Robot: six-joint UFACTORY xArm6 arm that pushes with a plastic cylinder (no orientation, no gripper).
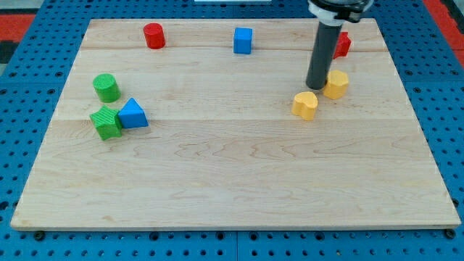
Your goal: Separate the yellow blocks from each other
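The board (232,181) was the largest thing, a pale wooden top that filled most of the view, on a blue pegboard (29,87).

The rod (322,54) came down from the view's top at about one o'clock from the board's centre. It had no claw, so there was nothing to be open or closed; it only pushes. The tip (316,87) stood between the two yellow blocks. The yellow block (336,85) at its three o'clock seemed to touch the rod or lie just beside it; which one could not be told. The second yellow block (305,105) lay at about seven o'clock from the tip, just beside it.

The two yellow blocks were near each other but apart, with a narrow gap where the tip stood. As a judgement, the task was started and not finished: the blocks were split, but only a little. One of them probably still had to be pushed well away, for example the lower one toward the open middle of the board.

A red block (342,45) was partly hidden behind the rod, at twelve o'clock from the right yellow block. A blue cube (243,40) and a red cylinder (154,35) lay near the far edge. At nine o'clock on the board were a green cylinder (106,88), a green block (106,122) and a blue triangle (133,114); the last two seemed to touch.
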